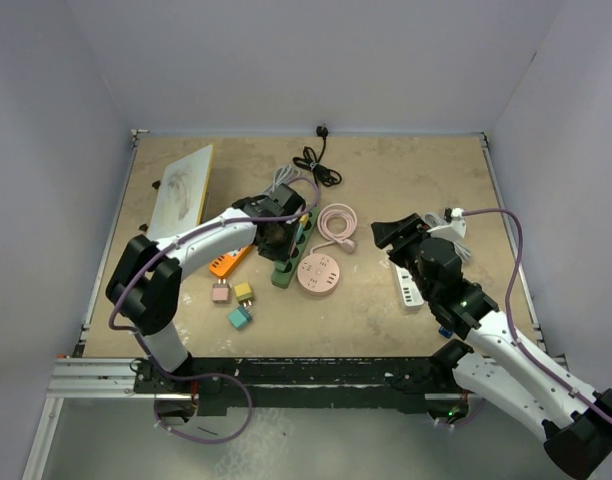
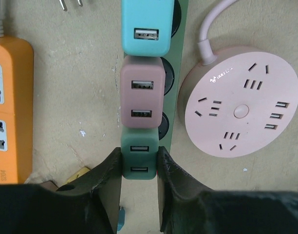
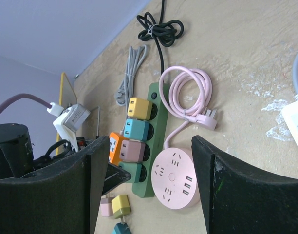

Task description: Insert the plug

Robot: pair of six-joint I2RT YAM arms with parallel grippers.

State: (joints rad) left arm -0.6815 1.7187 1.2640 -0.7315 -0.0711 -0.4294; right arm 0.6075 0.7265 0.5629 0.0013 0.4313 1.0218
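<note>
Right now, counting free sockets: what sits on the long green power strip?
Four plastic adapter cubes: yellow, teal, pink and dark green, the last in the left tool. Sockets beneath are mostly hidden.

Beige table [image 1: 416,175], green power strip [image 1: 283,275], round pink socket [image 1: 319,272], orange strip [image 1: 226,264], black cable [image 1: 318,165]

The pink adapter [image 2: 142,92] is crowding the green adapter [image 2: 139,163]; bare surface [image 2: 76,97] is lying open toward the orange power strip [image 2: 10,107].
</note>
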